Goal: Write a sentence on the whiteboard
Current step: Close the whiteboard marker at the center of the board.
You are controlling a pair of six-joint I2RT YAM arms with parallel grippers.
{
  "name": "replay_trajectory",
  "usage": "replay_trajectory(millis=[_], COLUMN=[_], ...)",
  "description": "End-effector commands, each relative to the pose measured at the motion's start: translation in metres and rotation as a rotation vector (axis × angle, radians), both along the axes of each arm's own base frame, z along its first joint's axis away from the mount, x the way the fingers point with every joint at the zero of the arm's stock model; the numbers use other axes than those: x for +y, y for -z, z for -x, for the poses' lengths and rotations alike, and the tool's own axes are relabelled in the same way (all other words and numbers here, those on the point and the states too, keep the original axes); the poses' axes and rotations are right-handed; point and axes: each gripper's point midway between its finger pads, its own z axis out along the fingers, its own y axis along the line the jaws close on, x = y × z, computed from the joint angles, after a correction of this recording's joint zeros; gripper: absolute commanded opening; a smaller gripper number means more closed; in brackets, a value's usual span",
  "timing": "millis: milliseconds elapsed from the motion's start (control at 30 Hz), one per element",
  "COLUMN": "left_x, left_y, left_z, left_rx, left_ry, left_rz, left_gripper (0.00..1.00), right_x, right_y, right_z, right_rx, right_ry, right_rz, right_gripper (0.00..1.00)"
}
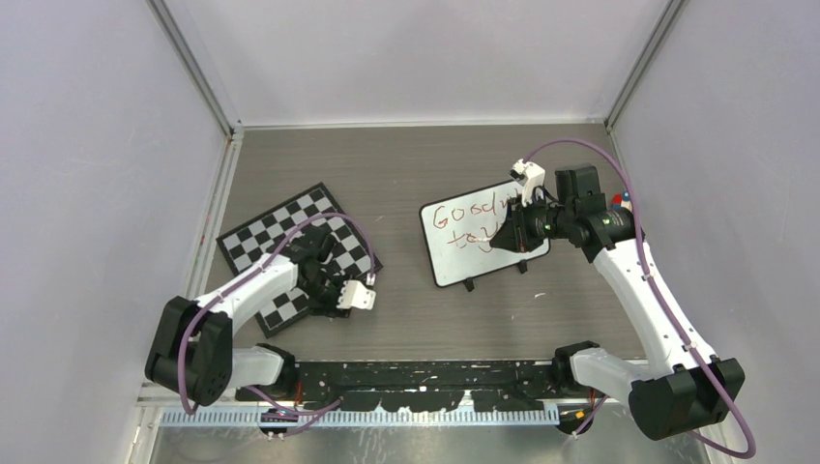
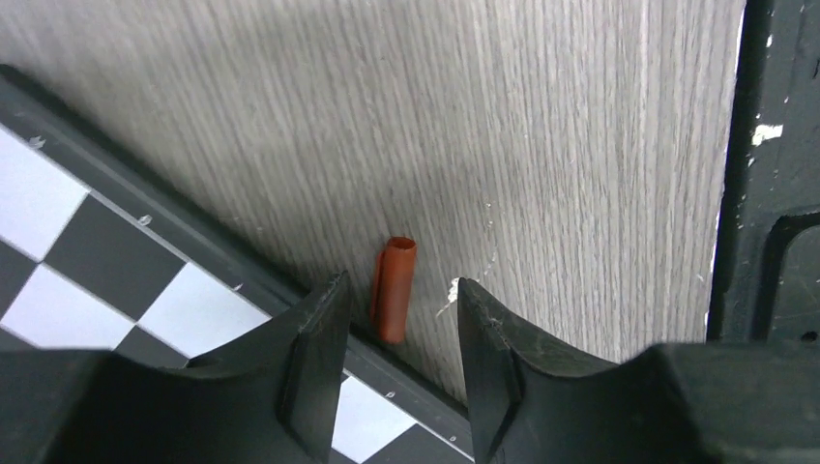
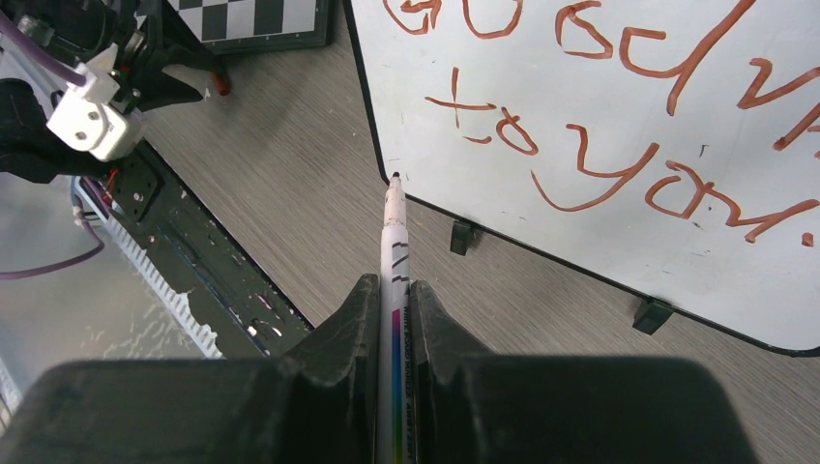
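**Whiteboard written, marker clamped**
Whiteboard (image 3: 619, 58) sits just ahead of the right gripper (image 3: 392, 286), sentence (image 1: 471, 222) on it in two red lines. Jaws clenched on marker (image 3: 394, 242), tip at the board's frame. Left gripper (image 2: 401, 283) spread, red cap (image 2: 396, 261) between its fingers, against the checkerboard (image 2: 58, 251) edge
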Motion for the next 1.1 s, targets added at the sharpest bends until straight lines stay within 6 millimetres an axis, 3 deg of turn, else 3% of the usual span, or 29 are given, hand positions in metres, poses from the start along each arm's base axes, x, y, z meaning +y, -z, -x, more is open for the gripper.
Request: replay_trajectory(millis=[0, 133, 233, 400, 500, 633, 800, 900, 1067], left_x=[0.015, 0.031, 0.031, 0.016, -0.005, -0.056, -0.112, -0.131, -0.141], left_y=[0.018, 0.031, 0.031, 0.021, 0.007, -0.043, -0.137, -0.176, -0.213], left_z=[-0.008, -0.011, -0.011, -0.002, 0.002, -0.002, -0.02, -0.013, -0.002], left_rx=[-0.068, -0.095, -0.089, -0.006, 0.013, 0.065, 0.115, 0.133, 0.099], left_ry=[0.069, 0.075, 0.082, 0.061, 0.017, -0.126, -0.304, -0.303, -0.229], left_rz=[-0.087, -0.17, -0.176, -0.137, -0.093, 0.084, 0.325, 0.385, 0.443], left_gripper=[0.46, 0.45, 0.41, 0.22, 0.11, 0.0, 0.0, 0.0, 0.0], right_x=[0.003, 0.002, 0.004, 0.008, 0.011, 0.021, 0.044, 0.056, 0.064], right_y=[-0.007, -0.009, -0.013, -0.019, -0.027, -0.047, -0.075, -0.081, -0.079], right_z=[-0.003, -0.001, 0.001, 0.003, 0.001, -0.004, 0.0, 0.005, 0.02], right_rx=[-0.032, -0.042, -0.043, -0.038, -0.048, -0.057, 0.034, 0.113, 0.201], right_ry=[-0.008, -0.014, -0.026, -0.053, -0.049, -0.031, -0.077, -0.117, -0.156], right_rz=[-0.011, -0.01, -0.017, -0.035, -0.059, -0.143, -0.316, -0.417, -0.492], right_gripper=[0.0, 0.0, 0.0, 0.0, 0.0, 0.0, 0.0, 0.0, 0.0])
